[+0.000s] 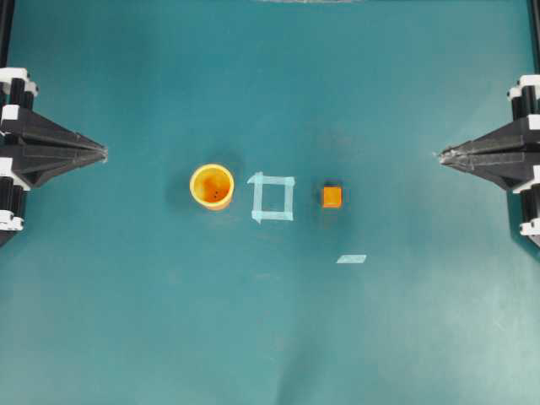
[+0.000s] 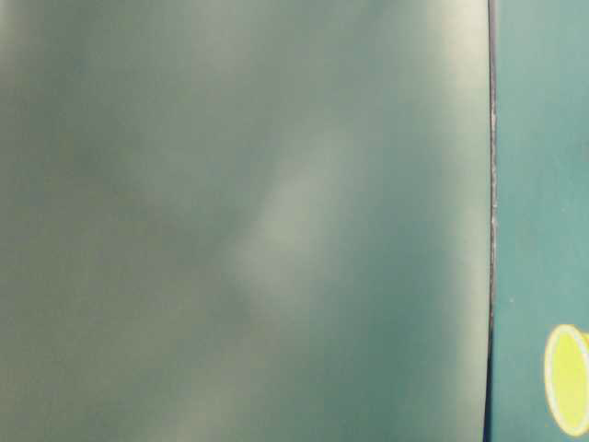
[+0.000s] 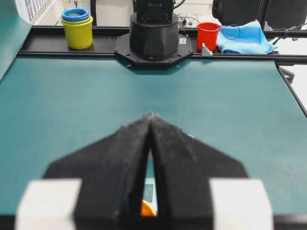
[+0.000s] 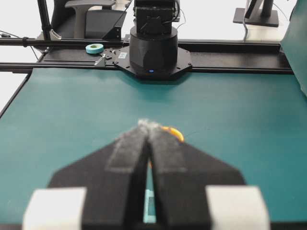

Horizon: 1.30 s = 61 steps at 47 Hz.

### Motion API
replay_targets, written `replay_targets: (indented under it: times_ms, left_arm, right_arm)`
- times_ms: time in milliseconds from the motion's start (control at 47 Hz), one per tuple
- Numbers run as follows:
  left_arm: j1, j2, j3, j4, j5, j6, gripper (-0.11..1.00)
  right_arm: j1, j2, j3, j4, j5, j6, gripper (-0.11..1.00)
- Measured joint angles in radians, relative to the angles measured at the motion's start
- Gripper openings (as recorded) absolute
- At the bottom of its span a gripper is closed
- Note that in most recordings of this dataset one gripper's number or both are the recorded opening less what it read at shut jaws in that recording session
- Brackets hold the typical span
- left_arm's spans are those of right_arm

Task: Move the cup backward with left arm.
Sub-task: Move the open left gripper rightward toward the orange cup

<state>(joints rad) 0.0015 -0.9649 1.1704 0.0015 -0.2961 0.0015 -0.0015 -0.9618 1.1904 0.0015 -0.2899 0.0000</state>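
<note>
Yellow-orange plastic, darker orange inside: that's the cup (image 1: 212, 186), standing upright w/ mouth up on the teal mat (image 1: 270, 337), a bit left of centre in the overhead view. Nothing touching it. Just right of it, a square outline of pale tape (image 1: 272, 197) stuck flat on the mat, cup outside it, close to its left edge. Right of the tape square, apart from it, the small orange cube (image 1: 332, 197). Nearer and right of the cube, a lone strip of pale tape (image 1: 351, 259).

Left gripper (image 1: 103, 153) sits at the far left edge, well apart from the cup, tips pointing toward the centre, jaws pressed together w/ nothing between them. Left wrist view confirms: fingers (image 3: 127, 158) meet at the tips, only a thin slit behind, a sliver of orange showing thru it low down. Right gripper (image 1: 441, 155) mirrors it at the right edge, also clamped tight on nothing, well apart from the cube; in its wrist view the cup's rim (image 4: 173, 132) peeks just past the fingertips.

Table-level view is mostly a blurred grey-green blank; the cup shows as a yellow oval at the bottom right corner.

Beyond the mat, left wrist view: stacked yellow and blue cups (image 3: 77, 28), a red cup (image 3: 208, 35), a blue cloth (image 3: 244, 38). Right wrist view: a roll of teal tape (image 4: 94, 48) on the rail.
</note>
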Motion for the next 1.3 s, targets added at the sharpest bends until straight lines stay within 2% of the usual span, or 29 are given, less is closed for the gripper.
replay_targets:
  times_ms: [192, 362, 489, 851, 979, 1043, 1128, 1234, 1298]
  left_arm:
    - [-0.002, -0.008, 0.0, 0.0, 0.117, 0.002, 0.0]
    - [-0.002, -0.014, 0.0, 0.0, 0.167, 0.0, 0.0]
    - [-0.002, -0.008, 0.0, 0.0, 0.195, -0.017, 0.0]
    - [0.012, 0.008, 0.0, 0.0, 0.202, -0.009, 0.01]
    - [0.026, 0.008, 0.0, 0.0, 0.202, -0.018, 0.13]
    - [0.029, 0.008, 0.0, 0.0, 0.202, -0.018, 0.24]
    - [0.028, 0.009, 0.0, 0.0, 0.202, -0.021, 0.44]
    - [0.029, 0.017, 0.0, 0.0, 0.204, -0.029, 0.59]
    - [0.032, 0.026, 0.0, 0.002, 0.215, -0.029, 0.62]
  right_arm:
    - [0.003, 0.017, -0.026, -0.002, 0.032, 0.006, 0.0]
    - [0.003, 0.035, -0.037, 0.0, 0.06, 0.005, 0.0]
    - [0.003, 0.035, -0.037, 0.0, 0.066, 0.005, 0.0]
    - [0.003, 0.035, -0.04, 0.0, 0.067, 0.006, 0.0]
    - [0.003, 0.035, -0.041, 0.0, 0.067, 0.006, 0.0]
    - [0.003, 0.035, -0.041, 0.0, 0.067, 0.006, 0.0]
    - [0.003, 0.035, -0.041, 0.0, 0.067, 0.009, 0.0]
    - [0.003, 0.035, -0.041, 0.0, 0.067, 0.009, 0.0]
    - [0.003, 0.035, -0.041, -0.002, 0.067, 0.009, 0.0]
